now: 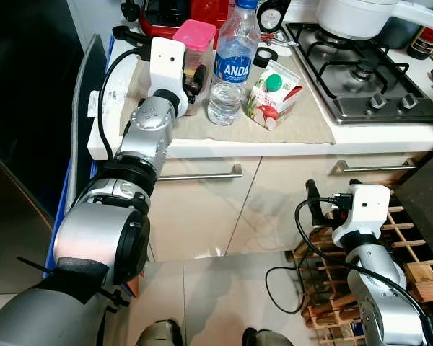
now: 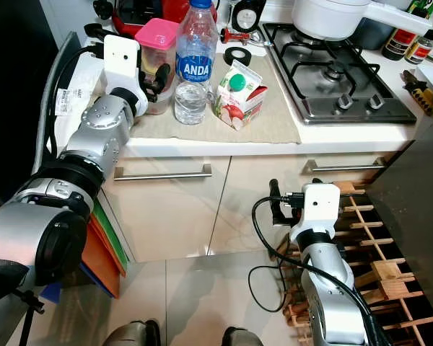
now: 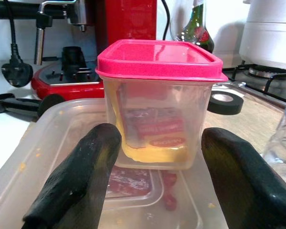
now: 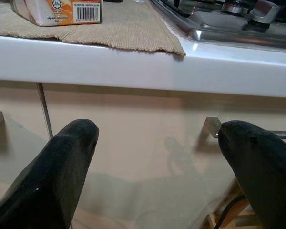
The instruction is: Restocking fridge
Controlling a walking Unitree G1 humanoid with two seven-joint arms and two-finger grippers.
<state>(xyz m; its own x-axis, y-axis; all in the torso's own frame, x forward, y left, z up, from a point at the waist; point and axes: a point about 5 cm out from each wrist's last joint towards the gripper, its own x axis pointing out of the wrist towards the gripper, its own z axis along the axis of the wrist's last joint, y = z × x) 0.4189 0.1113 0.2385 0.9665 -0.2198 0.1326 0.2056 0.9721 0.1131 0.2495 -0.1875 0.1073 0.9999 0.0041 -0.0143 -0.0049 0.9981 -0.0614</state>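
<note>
Left gripper [image 3: 155, 183] jaws wide around pink-lidded container [image 3: 157, 102]; right gripper [image 4: 157, 167] jaws wide below counter edge [image 4: 133, 62]

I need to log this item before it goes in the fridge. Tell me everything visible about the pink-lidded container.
The pink-lidded container is a clear, squarish plastic tub with its lid on, upright on top of a larger clear plastic container, beside the water bottle. Yellowish liquid and a red-labelled packet show inside. The open left end effector is lined up with it, fingers not touching.

Bright, even indoor light across the head views, sharp throughout; the far left of the frame falls into deep black; soft glare on the white worktop edge [image 4: 133, 62]; both wrist views blur the near black fingers [image 3: 76, 181].
</note>
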